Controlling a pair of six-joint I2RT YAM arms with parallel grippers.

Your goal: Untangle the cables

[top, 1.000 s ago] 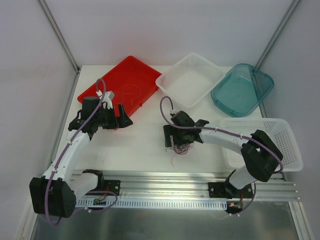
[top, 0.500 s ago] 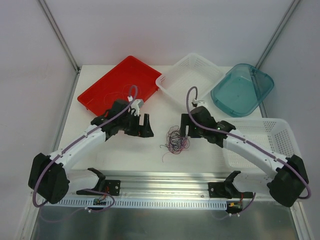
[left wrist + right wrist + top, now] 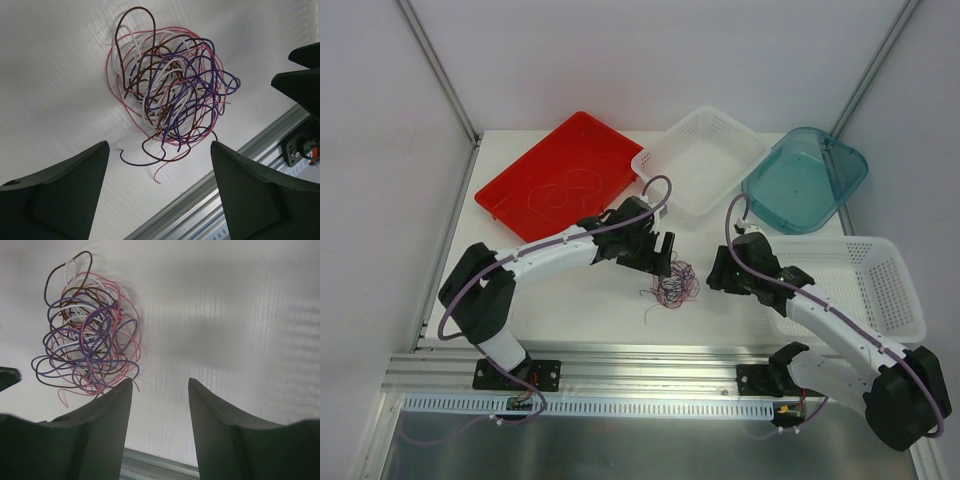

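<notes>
One cable tangle (image 3: 671,283), two baskets (image 3: 642,160), two trays (image 3: 592,140).

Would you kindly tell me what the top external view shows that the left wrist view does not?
Only the top view: the red tray, white baskets and teal bin. Only the left wrist: separate pink, purple, brown and white strands, framed by the open left gripper. Both: the tangled cables on the white table.

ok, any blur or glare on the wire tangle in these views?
Top external: even light, but the cables are tiny, strands barely resolved. Left wrist: tangle sharp, colours separable; the tool fingers dark, little detail. Right wrist: tangle sharp; banded glare on the table to its right.
</notes>
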